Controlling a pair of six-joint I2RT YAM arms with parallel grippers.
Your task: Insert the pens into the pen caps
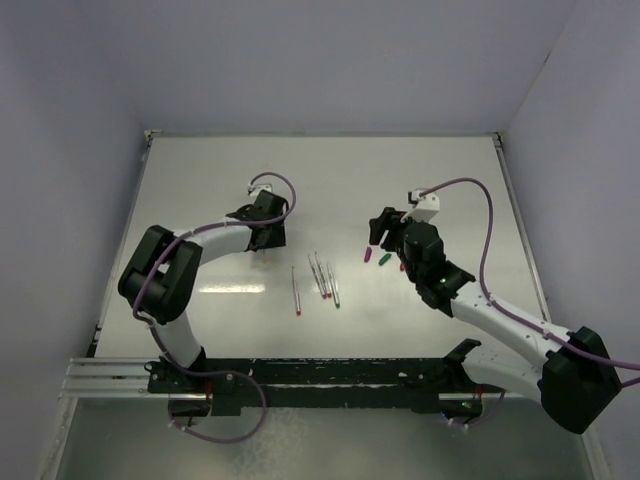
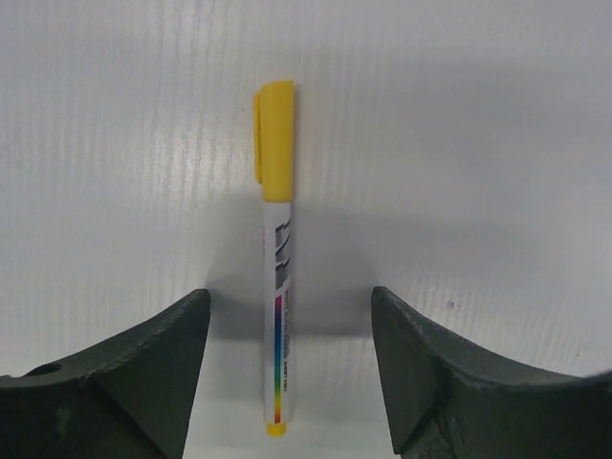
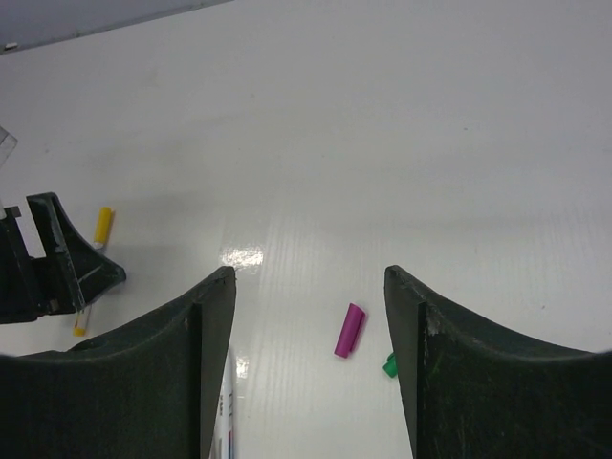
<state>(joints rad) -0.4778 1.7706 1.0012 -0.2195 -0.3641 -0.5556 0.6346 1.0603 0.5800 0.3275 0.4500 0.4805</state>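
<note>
**One pen capped, four bare**

On the counter [image 1: 200,200], the left gripper [image 2: 289,295] stands wide astride the yellow-capped pen [image 2: 276,316], touching neither side. The right gripper [image 3: 308,273], also wide, hangs by the loose caps. Its finger [image 3: 478,382] half hides the green cap [image 3: 390,365]. Four bare pens [image 1: 322,278] bunch mid-counter, hard to separate. Three loose caps show: the green cap, a purple cap [image 3: 349,330] and a red cap [image 1: 401,266], barely a speck.

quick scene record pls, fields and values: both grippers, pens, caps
left gripper: open, one finger on each side of the capped pen, not touching it
capped pen: lies flat on the table, yellow cap on
right gripper: open, empty, over the loose caps
purple cap: loose on the table
green cap: beside the purple cap, partly hidden by a finger
uncapped pens: about four, lying mid-table between the arms
</note>
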